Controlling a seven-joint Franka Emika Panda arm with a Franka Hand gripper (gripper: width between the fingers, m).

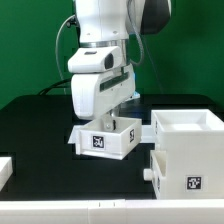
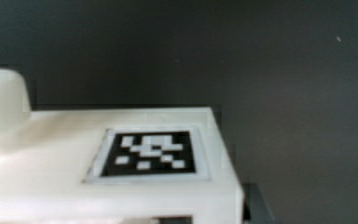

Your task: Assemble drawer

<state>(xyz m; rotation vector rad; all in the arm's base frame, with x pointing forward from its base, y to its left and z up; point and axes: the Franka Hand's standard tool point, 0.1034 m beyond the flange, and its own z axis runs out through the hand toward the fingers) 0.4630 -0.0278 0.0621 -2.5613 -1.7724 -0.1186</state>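
Bench (image 1: 40,120): black surface, parts grouped towards its front edge.

Arm (image 1: 100,40): white, reaching down over the middle of the bench.

Box (image 1: 185,150): larger white tagged unit, at the front corner on the exterior view's right.

Drawer (image 1: 112,140): small white open-top tray, upright, above mid-bench near the front edge, just beside the box, with its tag (image 1: 97,143) facing the front edge.

Tool (image 1: 100,120): closed on the drawer's rim, holding it up off the bench.
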